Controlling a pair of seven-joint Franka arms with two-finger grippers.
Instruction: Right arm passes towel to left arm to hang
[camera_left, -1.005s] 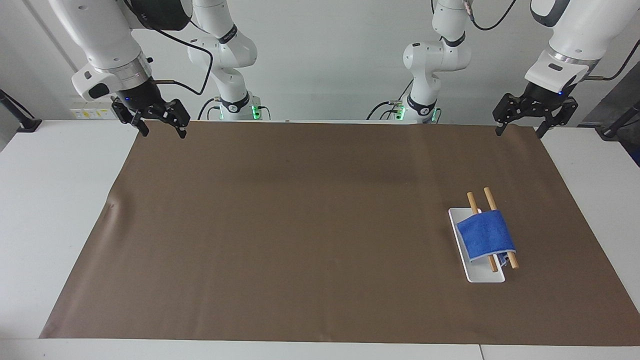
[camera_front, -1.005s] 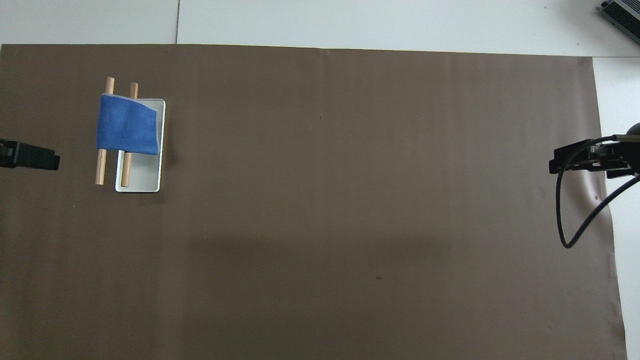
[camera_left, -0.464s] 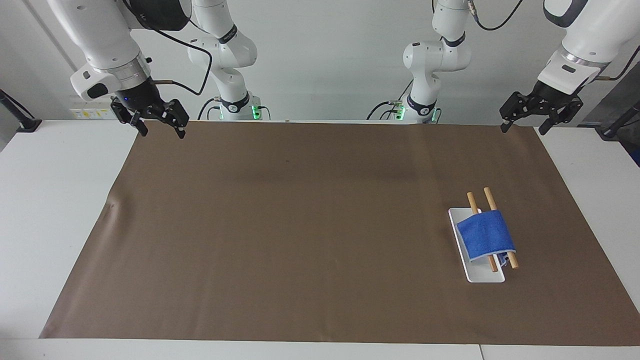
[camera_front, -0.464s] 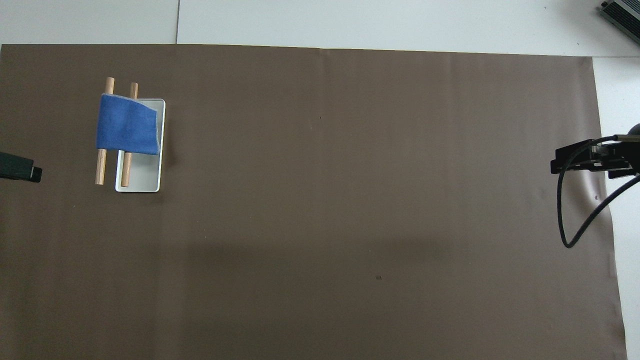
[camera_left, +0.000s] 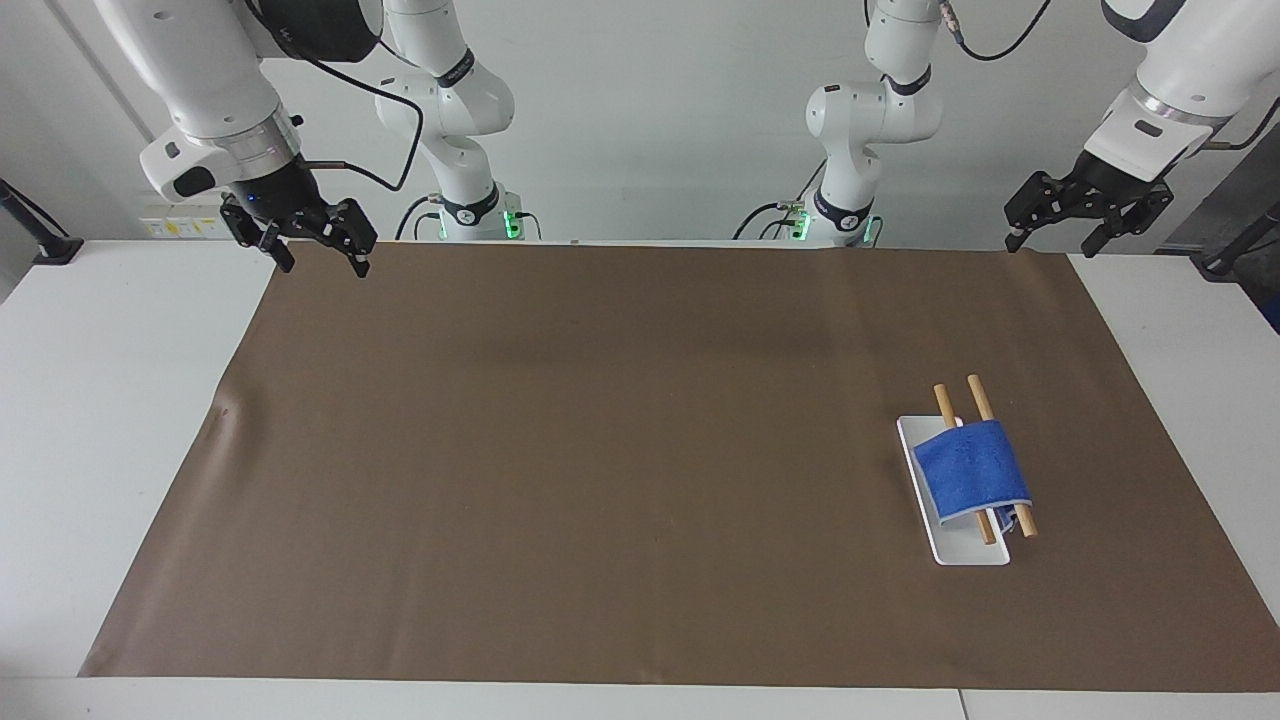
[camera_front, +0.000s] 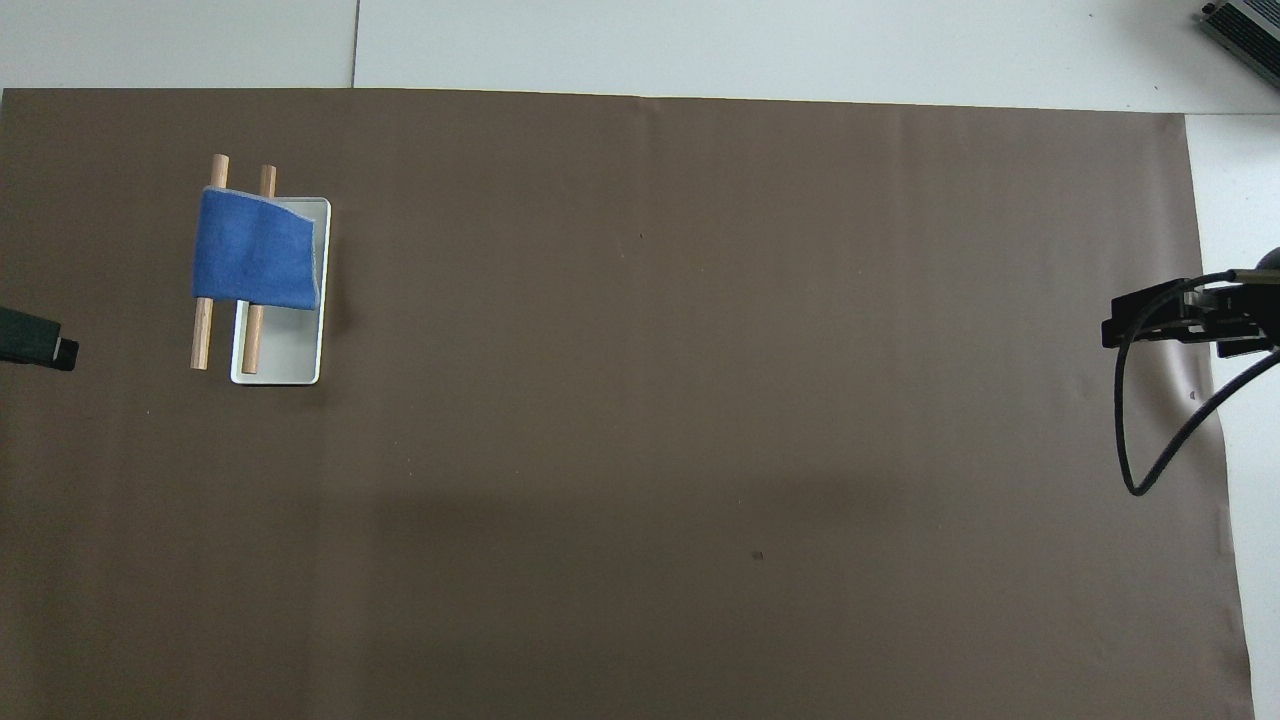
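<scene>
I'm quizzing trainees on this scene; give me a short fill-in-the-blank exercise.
1. The towel is draped over two wooden ____.
2. The towel's colour is ____.
3. The rack's white base stands toward the ____ arm's end of the table.
4. The right gripper holds ____.

Missing words: rods; blue; left; nothing

A: Is the light even?

B: Yes, bright and soft from above. The brown mat (camera_left: 600, 450) shows only faint, broad shadow bands across its middle, and a small glare near one edge.

A: Any hard shadows?

B: Just a thin one beside the white tray (camera_front: 300, 355). Both views look sharp, with straight edges; the white table (camera_left: 90, 400) is bright but not washed out.
</scene>
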